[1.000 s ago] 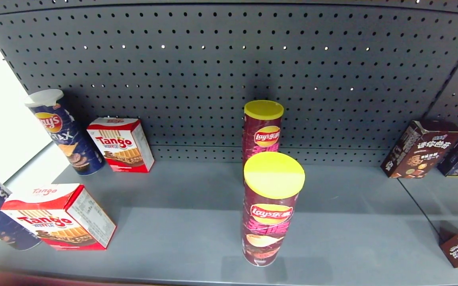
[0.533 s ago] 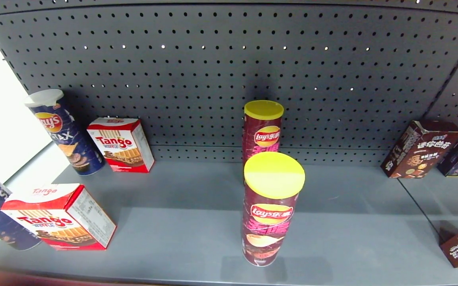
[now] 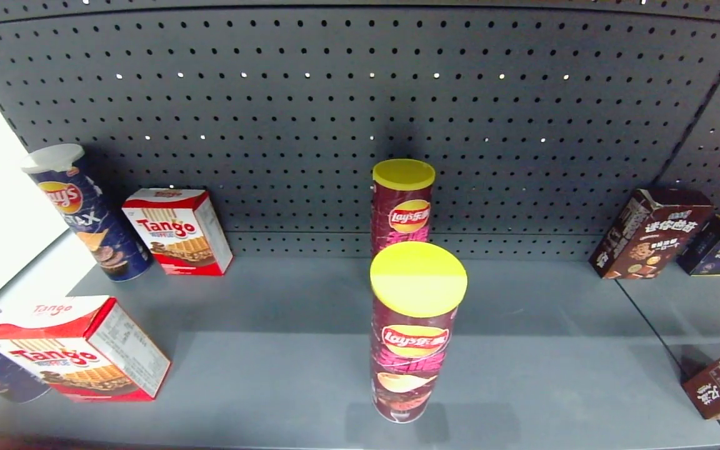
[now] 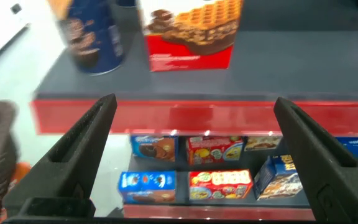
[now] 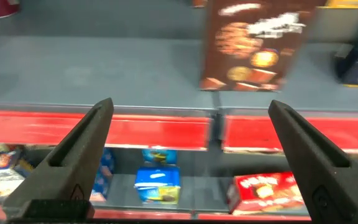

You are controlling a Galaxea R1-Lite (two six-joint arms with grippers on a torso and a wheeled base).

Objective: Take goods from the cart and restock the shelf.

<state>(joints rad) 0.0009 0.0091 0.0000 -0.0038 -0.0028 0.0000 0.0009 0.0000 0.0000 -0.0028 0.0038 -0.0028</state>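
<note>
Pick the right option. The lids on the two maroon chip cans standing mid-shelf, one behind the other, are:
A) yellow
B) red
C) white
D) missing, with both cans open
A: in the head view the front maroon can carries a yellow lid, and the back maroon can has one of the same colour.

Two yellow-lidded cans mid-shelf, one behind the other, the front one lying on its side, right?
No. The front can stands upright, as the head view shows; the rear can is behind it, both yellow-lidded, in the middle of the shelf.
</note>
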